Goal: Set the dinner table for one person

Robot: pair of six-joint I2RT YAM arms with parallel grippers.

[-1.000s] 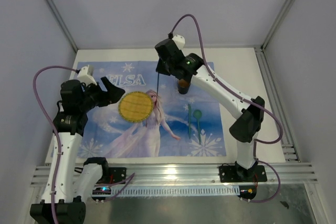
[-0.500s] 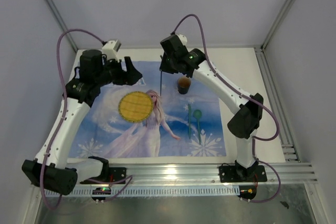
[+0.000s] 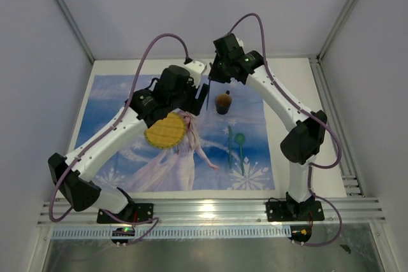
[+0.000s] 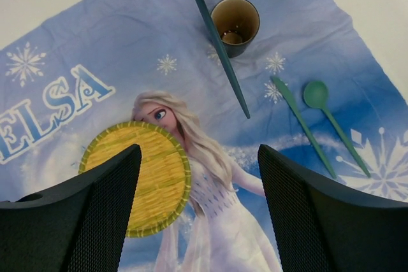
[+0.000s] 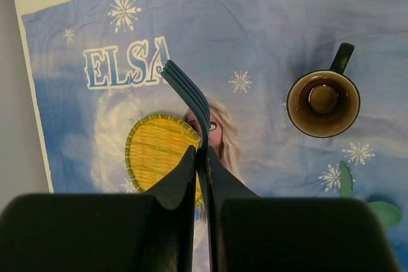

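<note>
The right gripper (image 5: 201, 157) is clamped on the handle of a dark fork (image 5: 188, 93), which hangs tines-down above the printed cloth (image 3: 115, 113), at about 1 o'clock from the yellow plate (image 3: 165, 130) and just at 9 o'clock of the mug (image 3: 222, 102). The left gripper (image 4: 199, 154) hovers spread wide and empty, facing the fork. A green knife (image 3: 229, 144) and spoon (image 3: 240, 148) lie at 3 o'clock of the plate. The white table (image 3: 293, 93) lies under the cloth, bare at 12 and 3 o'clock. The fork looks like the step in hand, perhaps a handover. Next, it needs laying flat at the plate's 9 o'clock, then release.
</note>
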